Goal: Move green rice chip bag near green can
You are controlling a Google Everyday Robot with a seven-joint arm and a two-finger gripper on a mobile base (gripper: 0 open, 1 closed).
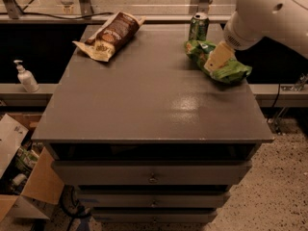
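Note:
The green rice chip bag (230, 71) lies on the grey cabinet top (144, 100) at its back right, close to the right edge. The green can (198, 27) stands upright just behind the bag's left end, a small gap away. My gripper (217, 57) hangs from the white arm (269, 13) at the upper right. Its pale tip sits over the middle of the bag and hides part of it. I cannot tell whether it touches the bag.
A brown and cream snack bag (109, 35) lies at the back left of the top. A soap pump bottle (25, 76) stands on a ledge to the left. Cardboard boxes (29, 186) sit on the floor at lower left. Drawers (152, 177) face me below.

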